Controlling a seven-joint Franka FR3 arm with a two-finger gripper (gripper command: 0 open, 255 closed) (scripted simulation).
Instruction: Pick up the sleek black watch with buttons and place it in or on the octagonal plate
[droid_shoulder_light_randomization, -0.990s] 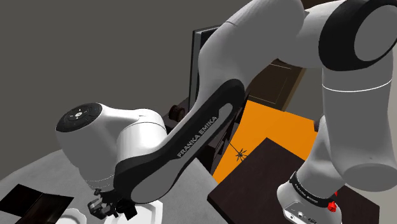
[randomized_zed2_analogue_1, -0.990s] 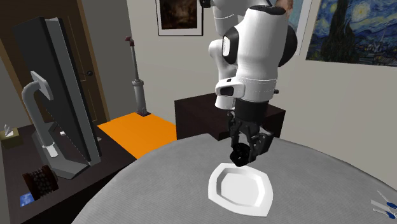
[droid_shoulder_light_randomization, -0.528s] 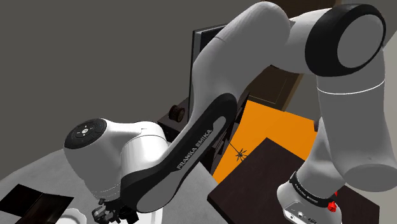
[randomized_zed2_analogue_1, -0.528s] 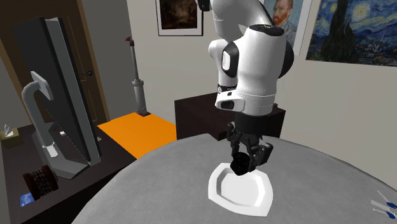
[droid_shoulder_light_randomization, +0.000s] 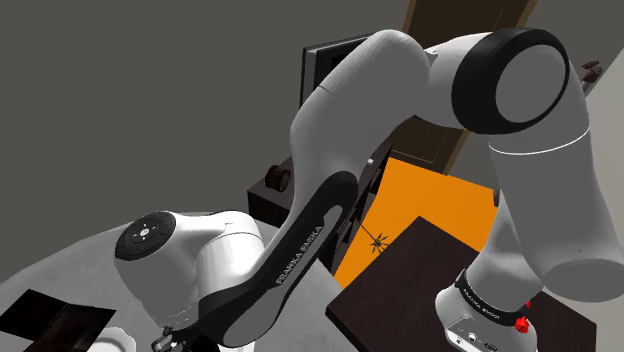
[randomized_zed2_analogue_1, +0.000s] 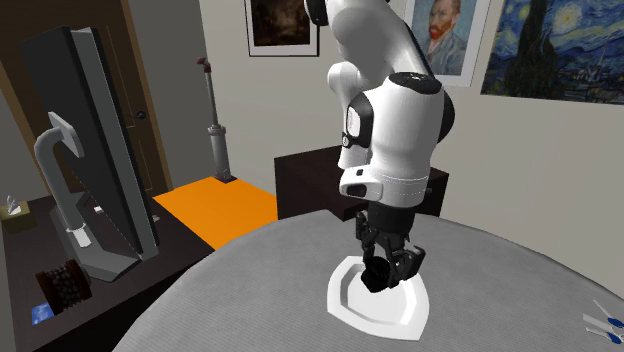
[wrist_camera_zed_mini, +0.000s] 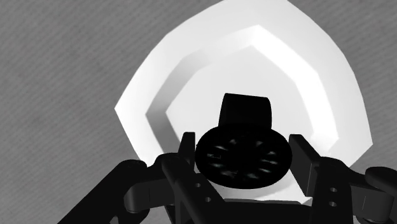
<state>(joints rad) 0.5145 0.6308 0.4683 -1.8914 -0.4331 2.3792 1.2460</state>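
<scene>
My gripper (randomized_zed2_analogue_1: 384, 272) is shut on the black watch (randomized_zed2_analogue_1: 377, 279) and holds it low over the white octagonal plate (randomized_zed2_analogue_1: 346, 301), which lies on the round grey table (randomized_zed2_analogue_1: 240, 300). In the wrist view the watch's round dark face (wrist_camera_zed_mini: 243, 157) sits clasped between the two black fingers (wrist_camera_zed_mini: 186, 151), with its strap end pointing away from the hand. The plate's rim (wrist_camera_zed_mini: 141, 95) spreads out behind the watch, whose face hangs over the plate's inner well. I cannot tell whether the watch touches the plate.
A large monitor on a grey stand (randomized_zed2_analogue_1: 95, 180) rises at the second exterior view's left. An orange surface (randomized_zed2_analogue_1: 215, 205) and a dark cabinet (randomized_zed2_analogue_1: 305, 180) lie behind the table. Small blue-and-white items (randomized_zed2_analogue_1: 600, 322) rest at the table's right edge. A dark flat object (droid_shoulder_light_randomization: 50, 320) lies near the plate.
The arm has come down, carrying the watch from above the plate's far edge to low over its middle. The fingers stay shut on the watch.
</scene>
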